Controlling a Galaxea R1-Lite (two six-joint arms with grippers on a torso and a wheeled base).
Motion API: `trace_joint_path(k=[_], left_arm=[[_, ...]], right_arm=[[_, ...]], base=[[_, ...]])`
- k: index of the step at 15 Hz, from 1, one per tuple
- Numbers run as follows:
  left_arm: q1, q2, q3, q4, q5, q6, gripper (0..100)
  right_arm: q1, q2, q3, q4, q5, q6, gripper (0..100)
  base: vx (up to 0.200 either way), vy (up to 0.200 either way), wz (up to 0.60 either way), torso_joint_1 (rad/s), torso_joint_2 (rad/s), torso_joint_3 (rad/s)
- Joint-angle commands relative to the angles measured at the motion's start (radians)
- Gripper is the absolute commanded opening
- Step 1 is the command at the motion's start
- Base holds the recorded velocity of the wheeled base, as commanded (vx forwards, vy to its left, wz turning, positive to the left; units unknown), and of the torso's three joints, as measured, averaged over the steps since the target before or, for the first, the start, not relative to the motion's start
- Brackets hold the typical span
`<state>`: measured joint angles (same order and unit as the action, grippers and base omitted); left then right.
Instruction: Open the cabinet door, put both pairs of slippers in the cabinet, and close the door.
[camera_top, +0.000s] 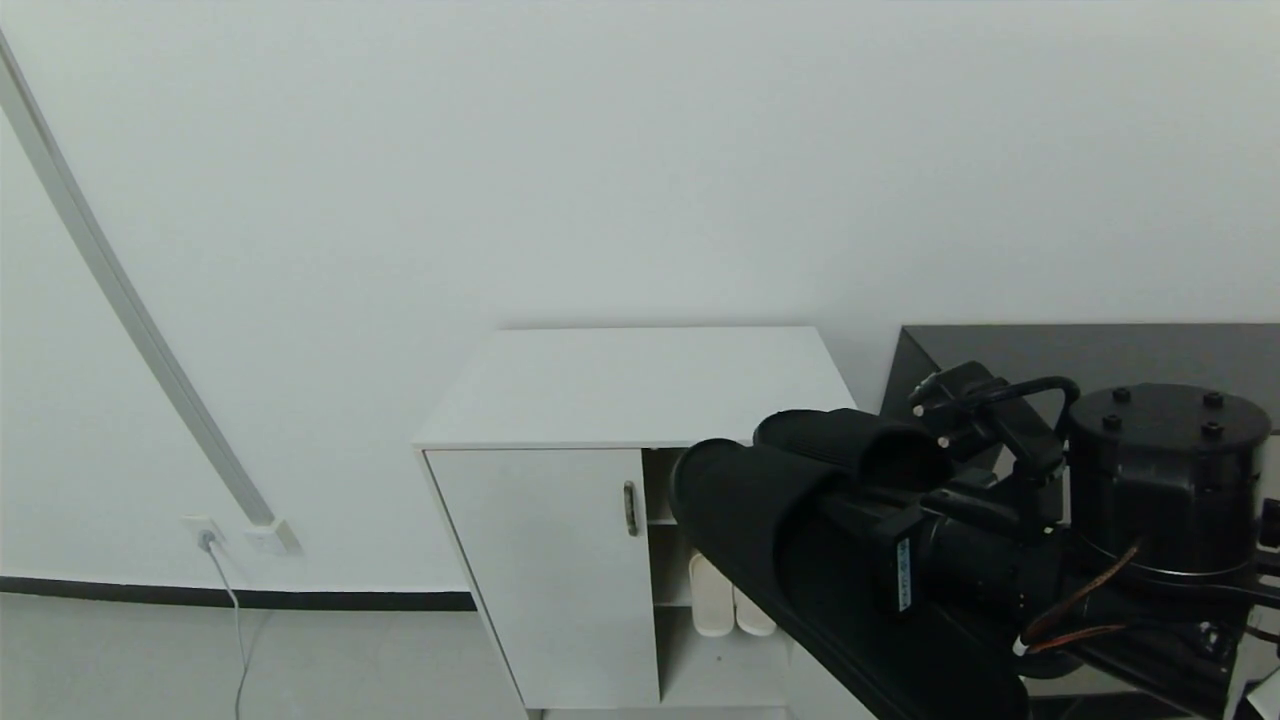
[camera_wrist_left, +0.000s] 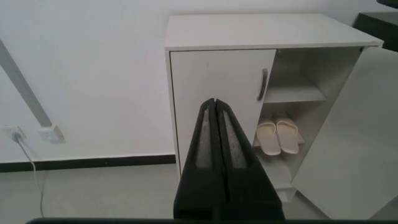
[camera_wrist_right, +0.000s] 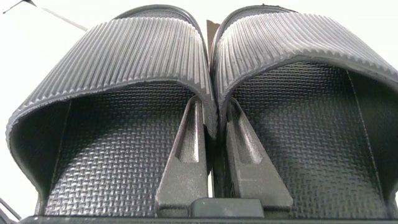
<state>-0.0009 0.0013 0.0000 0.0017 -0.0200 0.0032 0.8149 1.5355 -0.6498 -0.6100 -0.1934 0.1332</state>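
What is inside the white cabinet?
A pair of white slippers sits side by side on a lower shelf, under another shelf. The closed left door hides the cabinet's other half.

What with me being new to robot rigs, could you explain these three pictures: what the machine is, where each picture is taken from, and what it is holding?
This is a wheeled robot with two arms, each ending in a gripper, a two-fingered clamp. The head view looks from its head at a white cabinet by a wall. Each wrist view looks along one arm's gripper.

The cabinet's closed door is on the robot's left, and the open door is swung out on its right. A pair of white slippers lies on a shelf inside.

The right gripper is clamped on the touching inner walls of the black slippers, one finger inside each. The left gripper is shut, holds nothing and points toward the cabinet.
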Motion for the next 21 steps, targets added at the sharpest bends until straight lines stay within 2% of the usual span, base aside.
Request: trace_joint_path(k=[1,8,21], left_arm=[[0.001,0.0,0.0,0.0,0.0,0.0,0],[-0.001,0.0,0.0,0.0,0.0,-0.002,0],[0.001,0.0,0.0,0.0,0.0,-0.003,0]], right_arm=[[0.001,0.002,0.001,-0.001,0.0,0.0,0],[0.01,0.002,0.018,-0.001,0.002,0.003,0],[0.02,0.015,0.024,-0.001,0.003,0.002,0]], base=[[0.0,0.0,0.0,-0.149,0.35,0.198],[0.0,0.0,0.0,-0.171,0.4,0.225],[0.0,0.0,0.0,-0.208,0.53,0.32]])
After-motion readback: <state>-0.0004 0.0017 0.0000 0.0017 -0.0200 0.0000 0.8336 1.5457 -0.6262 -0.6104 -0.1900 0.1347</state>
